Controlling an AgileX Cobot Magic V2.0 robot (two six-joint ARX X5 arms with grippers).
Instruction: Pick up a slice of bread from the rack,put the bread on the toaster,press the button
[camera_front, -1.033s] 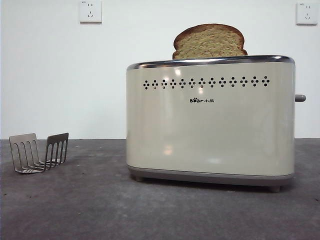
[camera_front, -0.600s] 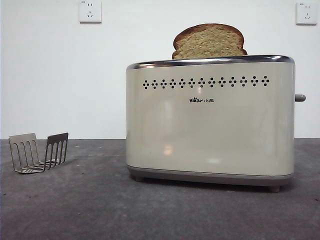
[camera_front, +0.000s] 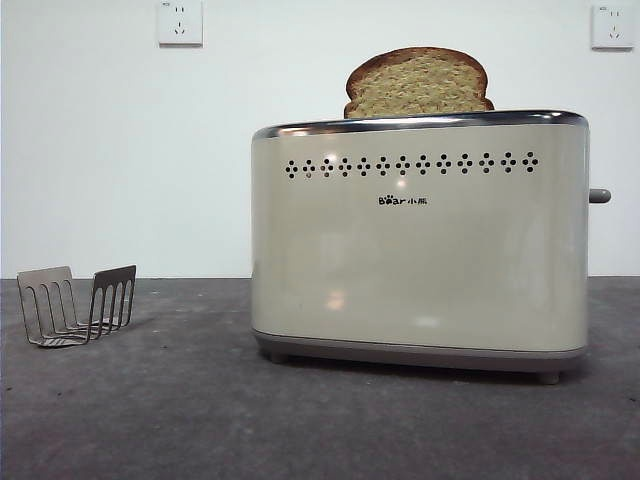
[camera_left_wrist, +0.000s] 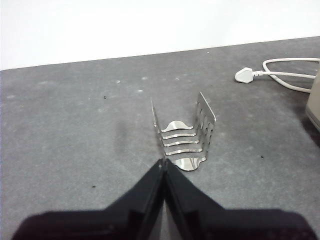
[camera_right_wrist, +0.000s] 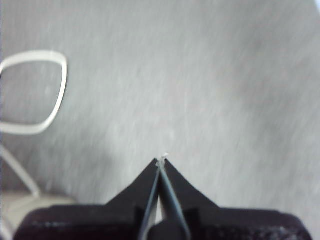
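Nothing has shifted: your tan domed bread slice (camera_front: 418, 84) still stands in the cream boxy toaster (camera_front: 420, 240), grey lever knob (camera_front: 600, 196) unpressed, grey metal rack (camera_front: 76, 305) bare, and both the left claw (camera_left_wrist: 164, 162) and right claw (camera_right_wrist: 161, 162) closed on nothing.

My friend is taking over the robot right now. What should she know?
Left gripper: jaws shut, holding nothing, facing the rack, which has no bread in it.
Right gripper: jaws shut, holding nothing, over bare table near a white cable.
The slice of bread stands in the toaster, its domed top sticking out above the chrome rim.
The button on the toaster's narrow side sits high and looks not yet pressed.
Done: bread taken from the rack and put in the toaster.
Left: press the button down.
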